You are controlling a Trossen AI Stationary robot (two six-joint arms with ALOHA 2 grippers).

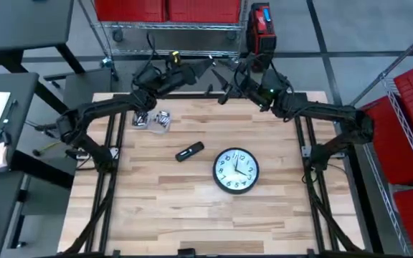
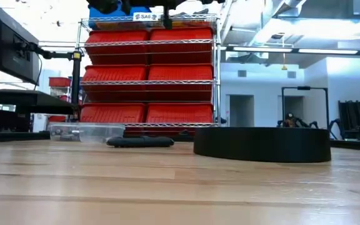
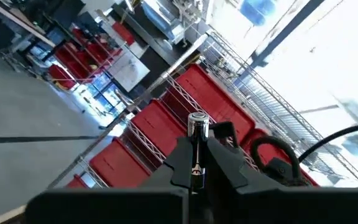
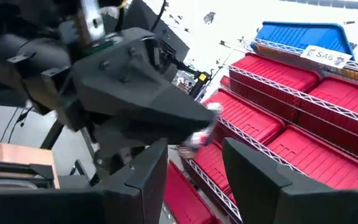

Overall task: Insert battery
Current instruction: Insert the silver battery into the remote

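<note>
High view: both arms raised at table's far edge; left gripper [image 1: 208,64] facing right gripper [image 1: 219,77]. Clock [image 1: 236,170] face-up mid-table; black piece [image 1: 189,152] beside it.
Left wrist: fingers pinching battery [image 3: 197,126].
Right wrist: fingers [image 4: 143,174] spread.

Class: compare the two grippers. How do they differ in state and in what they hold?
The left gripper is shut on a battery; the right gripper is open and empty. The left gripper points its battery toward the right one; the right gripper's fingers face the left gripper. Both are raised above the table's far edge.
</note>
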